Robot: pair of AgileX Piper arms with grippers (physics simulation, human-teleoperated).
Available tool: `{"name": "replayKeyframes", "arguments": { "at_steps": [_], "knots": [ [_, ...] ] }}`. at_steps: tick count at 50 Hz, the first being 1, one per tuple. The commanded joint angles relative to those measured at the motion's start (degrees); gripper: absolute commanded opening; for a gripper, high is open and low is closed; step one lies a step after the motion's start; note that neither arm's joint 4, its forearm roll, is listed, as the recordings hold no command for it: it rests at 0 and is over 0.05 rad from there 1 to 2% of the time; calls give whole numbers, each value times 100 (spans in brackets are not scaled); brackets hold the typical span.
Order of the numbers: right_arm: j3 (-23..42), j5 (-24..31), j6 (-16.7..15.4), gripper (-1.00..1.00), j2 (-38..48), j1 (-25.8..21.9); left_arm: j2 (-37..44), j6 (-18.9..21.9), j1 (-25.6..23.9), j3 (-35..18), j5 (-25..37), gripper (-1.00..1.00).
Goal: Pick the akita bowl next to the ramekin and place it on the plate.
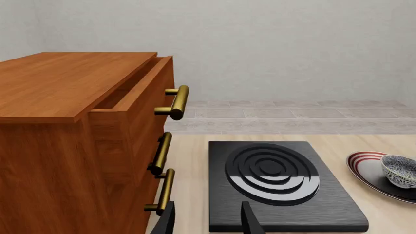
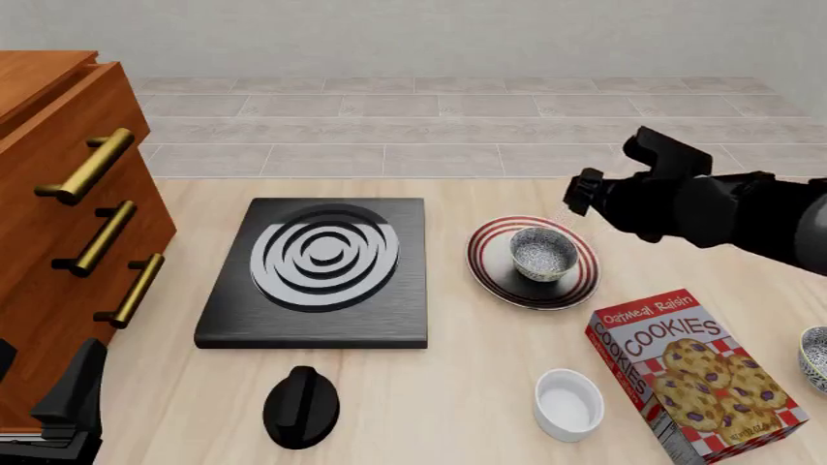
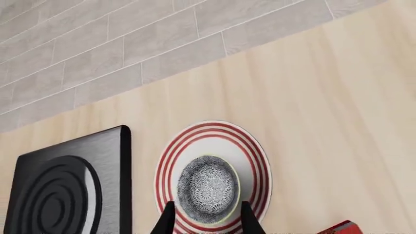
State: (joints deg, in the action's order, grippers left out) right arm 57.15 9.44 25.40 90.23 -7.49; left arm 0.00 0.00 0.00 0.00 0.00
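The akita bowl (image 2: 543, 252) sits upright in the middle of the striped plate (image 2: 489, 266), right of the stove. In the right wrist view I look straight down on the bowl (image 3: 208, 187) and the plate (image 3: 260, 165). My right gripper (image 2: 578, 197) hovers above them, open and holding nothing; its fingertips (image 3: 167, 222) straddle the bowl from well above. The white ramekin (image 2: 568, 402) stands near the front edge, beside the cookie box. My left gripper (image 2: 65, 407) rests open at the front left, by the cabinet. Its wrist view shows the plate (image 1: 367, 168) and bowl (image 1: 398, 170) off to one side.
A black stove (image 2: 323, 271) lies mid-table with a black knob (image 2: 301, 405) in front of it. A wooden drawer cabinet (image 2: 52, 223) with brass handles fills the left side. The cookie box (image 2: 698, 373) lies at the front right. A second akita bowl (image 2: 814, 356) shows at the right edge.
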Motion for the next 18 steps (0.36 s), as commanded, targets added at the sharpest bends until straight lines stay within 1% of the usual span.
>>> {"name": "replayKeyframes", "arguments": {
  "at_steps": [1,18],
  "knots": [
    [-12,144,34,100,-268,31,0,0,0,0,0,100],
    [-137,315,158,100,-711,54,0,0,0,0,0,100]
  ]
}}
